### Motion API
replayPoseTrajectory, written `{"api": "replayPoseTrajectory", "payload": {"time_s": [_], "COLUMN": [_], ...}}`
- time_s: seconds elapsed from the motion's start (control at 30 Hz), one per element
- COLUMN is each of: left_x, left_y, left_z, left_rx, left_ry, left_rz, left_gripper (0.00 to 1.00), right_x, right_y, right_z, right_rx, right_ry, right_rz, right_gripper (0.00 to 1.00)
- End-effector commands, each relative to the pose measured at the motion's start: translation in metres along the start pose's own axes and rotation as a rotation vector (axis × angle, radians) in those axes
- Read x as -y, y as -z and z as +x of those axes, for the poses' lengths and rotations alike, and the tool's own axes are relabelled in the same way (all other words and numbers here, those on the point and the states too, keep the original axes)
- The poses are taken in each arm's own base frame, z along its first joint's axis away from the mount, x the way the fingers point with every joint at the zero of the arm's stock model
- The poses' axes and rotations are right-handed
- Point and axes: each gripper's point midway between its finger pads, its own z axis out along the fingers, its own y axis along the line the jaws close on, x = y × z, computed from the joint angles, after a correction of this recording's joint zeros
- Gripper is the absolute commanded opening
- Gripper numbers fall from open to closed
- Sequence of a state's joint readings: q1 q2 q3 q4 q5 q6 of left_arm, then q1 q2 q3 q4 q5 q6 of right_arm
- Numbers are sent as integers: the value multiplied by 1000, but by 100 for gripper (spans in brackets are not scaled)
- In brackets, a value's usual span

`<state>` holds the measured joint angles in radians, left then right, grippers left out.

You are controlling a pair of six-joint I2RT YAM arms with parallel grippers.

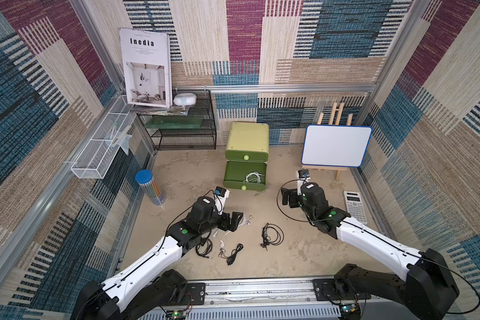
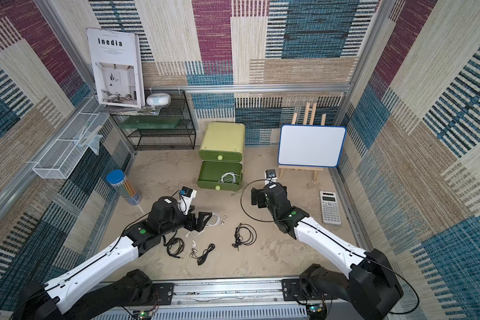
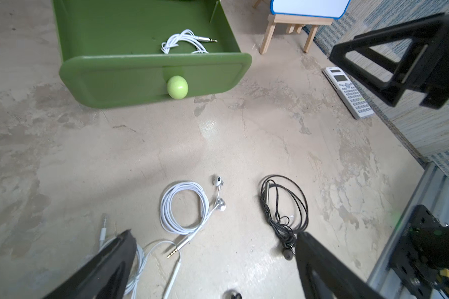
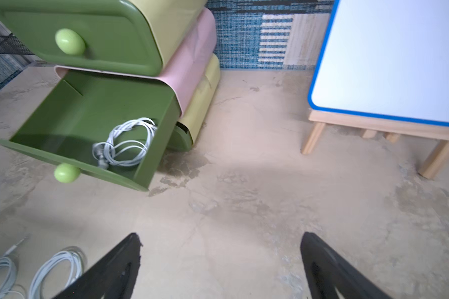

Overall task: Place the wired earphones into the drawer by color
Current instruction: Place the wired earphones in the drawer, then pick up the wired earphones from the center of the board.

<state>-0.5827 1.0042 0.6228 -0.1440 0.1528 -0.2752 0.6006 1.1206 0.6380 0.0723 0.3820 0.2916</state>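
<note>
1. The white wired earphones [image 4: 126, 143], a loose bundle of thin glossy cable, lie inside the open dark-green plastic drawer [image 4: 70, 119]. They sit in its front corner on the whiteboard's side. The left wrist view shows their metal jack plug pointing at that side wall.
2. On the table in front of the drawer, a second white earphone set [image 3: 183, 207] is wound into a flat round coil. Its plug end points toward the left gripper [image 3: 215, 259], and its two earbuds lie on the side of the black earphone set [image 3: 285, 204].
3. That black set forms a loose, roughly round loop. In a top view, two more black bundles [image 1: 204, 248] lie nearer the front, beside the left arm.
4. The left gripper hangs well above the white cables, its black fingers spread wide with nothing between them.
5. The right gripper [image 4: 221, 259] is also spread wide and empty, above bare table beside the drawer front.
6. The drawer belongs to a rounded plastic cabinet [image 1: 247, 135] with a yellow-green top and pale round knobs. The drawer above it is closed.
7. The tabletop [image 1: 302, 249] is matte, mottled beige, like worn concrete. The walls are a woven patchwork of blue, magenta and beige. A blue-rimmed whiteboard [image 1: 336, 145] stands on a wooden easel, with a grey calculator [image 1: 355, 206] nearby.
</note>
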Motion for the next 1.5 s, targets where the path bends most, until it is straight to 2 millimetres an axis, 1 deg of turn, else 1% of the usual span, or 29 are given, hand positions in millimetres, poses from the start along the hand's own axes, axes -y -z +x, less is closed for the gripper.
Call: {"api": "replayPoseTrajectory", "payload": {"time_s": [0.0, 0.1, 0.17, 0.33, 0.5, 0.57, 0.8, 1.2, 1.33, 1.47], "left_x": [-2, 0, 2, 6, 7, 5, 2, 0, -2, -6], "left_y": [-5, -14, -19, -32, -48, -54, -68, -89, -95, -100], "left_z": [14, 21, 24, 26, 35, 39, 47, 68, 75, 83], "left_rx": [-86, -129, -164, -234, -295, -325, -393, -496, -526, -554], "left_ry": [63, 80, 77, 57, 15, -5, -79, -149, -169, -186], "left_rz": [-15, -15, -17, -41, -65, -83, -117, -163, -190, -222], "left_gripper": [96, 93, 90, 83, 76, 72, 67, 51, 48, 47], "right_x": [6, 9, 9, 17, 17, 20, 25, 32, 31, 31], "right_y": [10, 16, 18, 17, 16, 16, 23, 28, 29, 29], "right_z": [-4, 8, 11, 14, 17, 17, 13, 10, 10, 9], "right_rx": [119, 184, 211, 201, 202, 201, 234, 257, 258, 259], "right_ry": [-75, -125, -96, -44, -40, -37, -51, -65, -65, -65], "right_rz": [-21, -58, -74, -25, -25, -8, 8, 30, 29, 28], "right_gripper": [99, 100, 100, 100, 99, 100, 100, 100, 99, 99]}}
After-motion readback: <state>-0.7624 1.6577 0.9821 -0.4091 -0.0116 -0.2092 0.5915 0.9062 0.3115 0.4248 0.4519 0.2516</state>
